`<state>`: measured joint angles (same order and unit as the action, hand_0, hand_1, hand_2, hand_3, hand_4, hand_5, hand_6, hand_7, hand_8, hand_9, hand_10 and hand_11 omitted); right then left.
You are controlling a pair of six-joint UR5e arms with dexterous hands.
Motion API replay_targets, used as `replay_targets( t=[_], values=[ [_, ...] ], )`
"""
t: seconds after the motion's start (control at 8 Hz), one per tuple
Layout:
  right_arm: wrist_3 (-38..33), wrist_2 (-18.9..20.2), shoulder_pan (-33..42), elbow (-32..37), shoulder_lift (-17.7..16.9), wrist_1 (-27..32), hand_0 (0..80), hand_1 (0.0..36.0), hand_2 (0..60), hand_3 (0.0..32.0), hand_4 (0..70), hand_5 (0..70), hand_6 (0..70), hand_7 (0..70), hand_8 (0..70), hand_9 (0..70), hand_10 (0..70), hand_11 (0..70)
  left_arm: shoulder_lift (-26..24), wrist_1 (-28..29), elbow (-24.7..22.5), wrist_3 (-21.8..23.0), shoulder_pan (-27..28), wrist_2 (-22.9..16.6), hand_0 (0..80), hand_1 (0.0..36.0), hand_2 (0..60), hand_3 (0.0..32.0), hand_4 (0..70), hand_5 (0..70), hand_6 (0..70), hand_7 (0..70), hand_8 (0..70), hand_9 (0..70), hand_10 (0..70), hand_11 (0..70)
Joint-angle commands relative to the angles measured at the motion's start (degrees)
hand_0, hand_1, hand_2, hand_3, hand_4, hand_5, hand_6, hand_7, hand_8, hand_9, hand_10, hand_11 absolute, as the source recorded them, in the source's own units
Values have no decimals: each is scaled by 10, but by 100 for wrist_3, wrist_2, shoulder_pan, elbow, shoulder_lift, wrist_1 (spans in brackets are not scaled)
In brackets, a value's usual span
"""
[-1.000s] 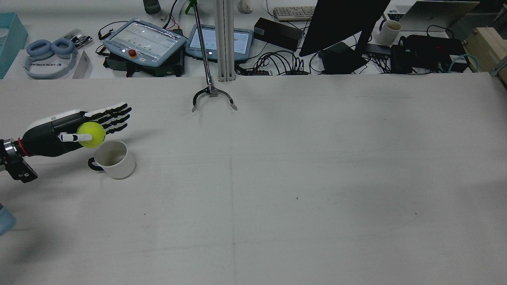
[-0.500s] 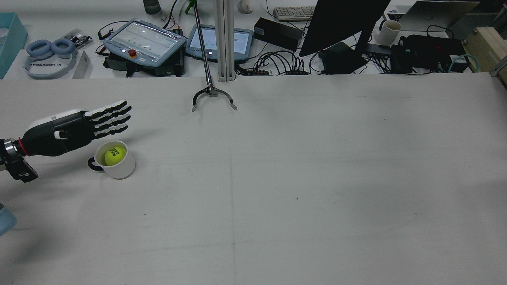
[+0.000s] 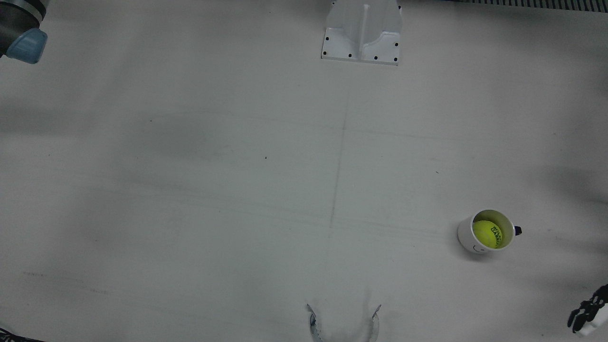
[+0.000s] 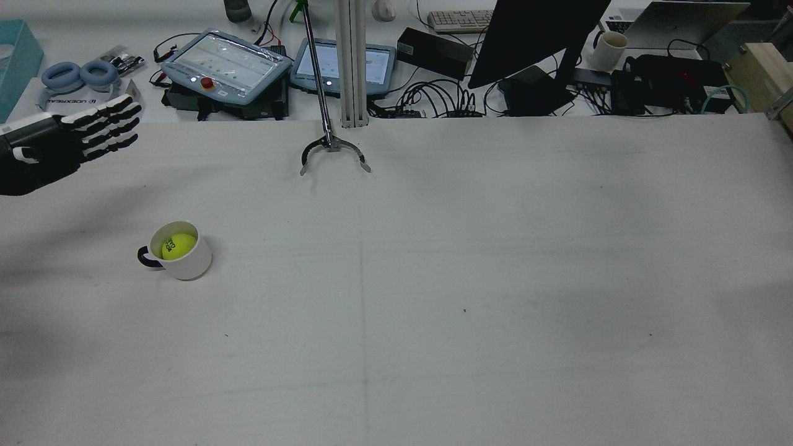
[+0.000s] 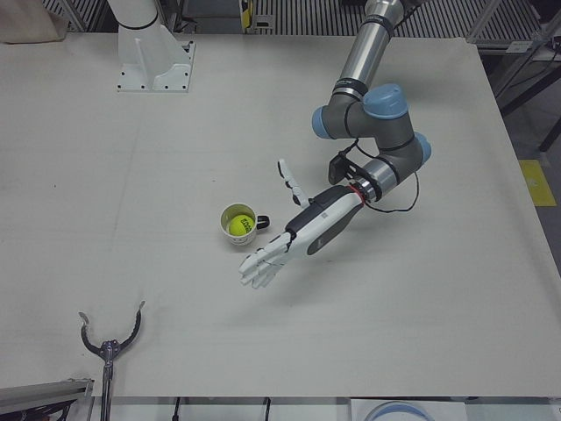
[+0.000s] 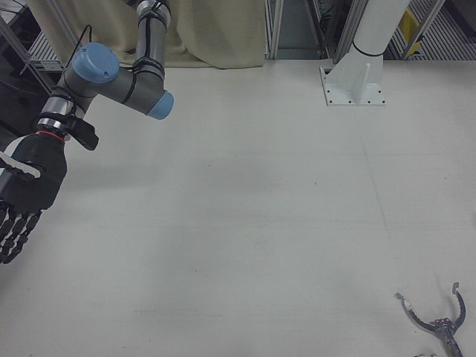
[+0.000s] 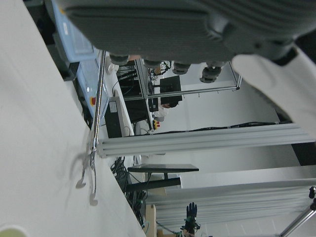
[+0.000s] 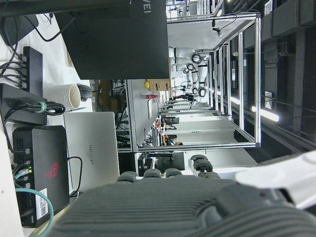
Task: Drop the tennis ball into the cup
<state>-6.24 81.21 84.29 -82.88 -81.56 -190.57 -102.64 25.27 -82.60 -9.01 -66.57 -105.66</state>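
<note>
Well, your tennis ball [image 4: 179, 245] sits down inside the white cup [image 4: 186, 262], which stands upright on the worktop [image 4: 433, 279] with its dark handle [image 4: 144, 258] turned toward the robot's left edge; by the look of it the drop is done. Your left hand [image 5: 279, 250] hangs above the worktop just beside the cup and apart from it, fingers stretched out flat and spread, holding nothing. Your right hand [image 6: 24, 199] hangs over the other half of the worktop, far from the cup, fingers pointing level and extended, likewise empty.

If you need to take the ball out again, judge it as light and springy with a felt skin that grips well, so it should not slip, but it will bounce and roll if you let it fall on the bare worktop. It fills much of the cup's mouth, so there looks to be little room for fingers beside it; reaching in from straight above with fingertips on its upper half seems the likelier hold.

The cup looks like glazed ceramic: stiff, smooth, heavier than the ball and breakable if tipped over. Take it around the body, or steady it by the handle, and keep it upright so the ball stays in
</note>
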Motion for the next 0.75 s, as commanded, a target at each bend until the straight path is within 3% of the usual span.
replay_targets(
  t=[0.0,0.12,0.25,0.38,0.62],
  values=[
    [0,0,0,0,0,2,0,0,0,0,0,0,0,0,0,0,0,0,33,-549,312,-57,-1783,-25,260,0,0,36,128,0,1,71,0,1,0,0],
    [0,0,0,0,0,-6,0,0,0,0,0,0,0,0,0,0,0,0,33,-506,680,-57,-2094,-25,296,91,241,0,53,4,5,83,0,2,0,0],
    [0,0,0,0,0,-6,0,0,0,0,0,0,0,0,0,0,0,0,7,-383,927,-48,-2175,-16,630,343,247,0,0,70,16,111,0,8,17,58],
    [0,0,0,0,0,2,0,0,0,0,0,0,0,0,0,0,0,0,7,-417,956,-48,-2202,-16,800,360,16,0,0,146,59,136,12,22,48,125],
    [0,0,0,0,0,-6,0,0,0,0,0,0,0,0,0,0,0,0,7,-400,983,-48,-2325,-7,800,360,0,0,0,156,20,130,15,35,62,150]
  ],
)
